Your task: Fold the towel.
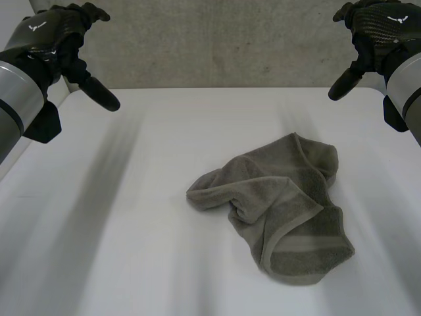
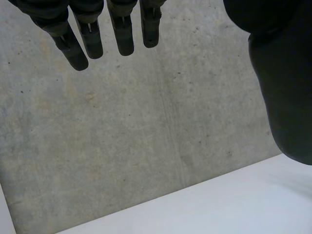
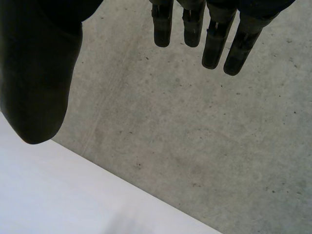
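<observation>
No fold is made yet; the towel is crumpled at the bench's lower right. The left robot hand and right robot hand are spread open, empty.

A white table fills the lower part of the frame. Across the top, beyond its far edge, lies mottled grey concrete, evenly lit.

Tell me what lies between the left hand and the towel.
Only bare white table, seen in the head view, separates the left hand from the crumpled towel.
</observation>
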`<move>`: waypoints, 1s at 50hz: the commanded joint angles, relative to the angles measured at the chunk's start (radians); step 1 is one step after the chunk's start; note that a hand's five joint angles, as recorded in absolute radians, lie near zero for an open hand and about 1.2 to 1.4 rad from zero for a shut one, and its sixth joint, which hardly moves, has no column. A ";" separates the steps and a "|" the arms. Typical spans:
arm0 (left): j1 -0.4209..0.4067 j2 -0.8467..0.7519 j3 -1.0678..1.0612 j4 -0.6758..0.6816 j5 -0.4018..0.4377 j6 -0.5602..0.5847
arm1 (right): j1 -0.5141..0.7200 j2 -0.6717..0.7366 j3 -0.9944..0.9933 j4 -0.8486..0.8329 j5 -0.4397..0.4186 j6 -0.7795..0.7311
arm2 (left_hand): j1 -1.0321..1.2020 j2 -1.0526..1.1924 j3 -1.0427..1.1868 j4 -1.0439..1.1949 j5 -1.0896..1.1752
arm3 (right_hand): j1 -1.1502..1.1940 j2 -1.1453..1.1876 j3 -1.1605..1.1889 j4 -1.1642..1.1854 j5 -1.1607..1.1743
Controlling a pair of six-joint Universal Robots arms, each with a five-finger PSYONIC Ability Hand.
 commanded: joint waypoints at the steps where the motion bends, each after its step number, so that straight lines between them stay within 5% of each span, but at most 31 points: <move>1: -0.002 -0.027 -0.018 0.025 0.007 0.002 | 0.002 0.002 -0.003 0.000 -0.019 -0.012 | -0.068 -0.064 -0.055 -0.068 -0.059 | -0.056 -0.071 -0.073 -0.080 -0.059; 8: -0.018 -0.129 -0.034 0.042 0.056 0.004 | 0.005 0.043 -0.020 0.072 -0.092 -0.058 | -0.050 -0.046 -0.037 -0.050 -0.041 | -0.056 -0.071 -0.073 -0.080 -0.059; 13: -0.046 -0.254 -0.045 0.043 0.179 0.053 | 0.014 0.149 0.034 0.210 -0.207 -0.108 | -0.039 -0.034 -0.026 -0.039 -0.029 | -0.056 -0.071 -0.073 -0.080 -0.059; 19: -0.103 -0.450 -0.026 0.040 0.318 0.241 | 0.017 0.215 0.129 0.202 -0.230 -0.107 | -0.033 -0.028 -0.020 -0.033 -0.024 | -0.056 -0.071 -0.073 -0.080 -0.059; 31: -0.178 -0.638 0.037 0.040 0.337 0.380 | 0.020 0.374 0.223 0.057 -0.224 -0.102 | 0.023 0.027 0.036 0.023 0.032 | 0.144 0.129 0.127 0.121 0.141; 36: -0.195 -0.690 0.078 0.042 0.334 0.370 | 0.023 0.385 0.220 0.018 -0.221 -0.098 | 0.214 0.218 0.227 0.214 0.223 | 0.542 0.527 0.525 0.519 0.539; 40: -0.201 -0.705 0.113 0.048 0.335 0.347 | 0.025 0.377 0.224 -0.002 -0.223 -0.078 | 0.781 0.786 0.794 0.781 0.791 | 1.159 1.143 1.142 1.135 1.155; 43: -0.209 -0.705 0.147 0.072 0.335 0.292 | 0.023 0.373 0.206 -0.011 -0.230 -0.050 | 1.116 1.121 1.129 1.116 1.126 | 1.166 1.150 1.149 1.142 1.162; 50: -0.212 -0.705 0.261 0.183 0.304 0.188 | 0.024 0.374 0.032 -0.028 -0.265 -0.067 | 1.138 1.143 1.151 1.138 1.148 | 1.166 1.150 1.149 1.142 1.162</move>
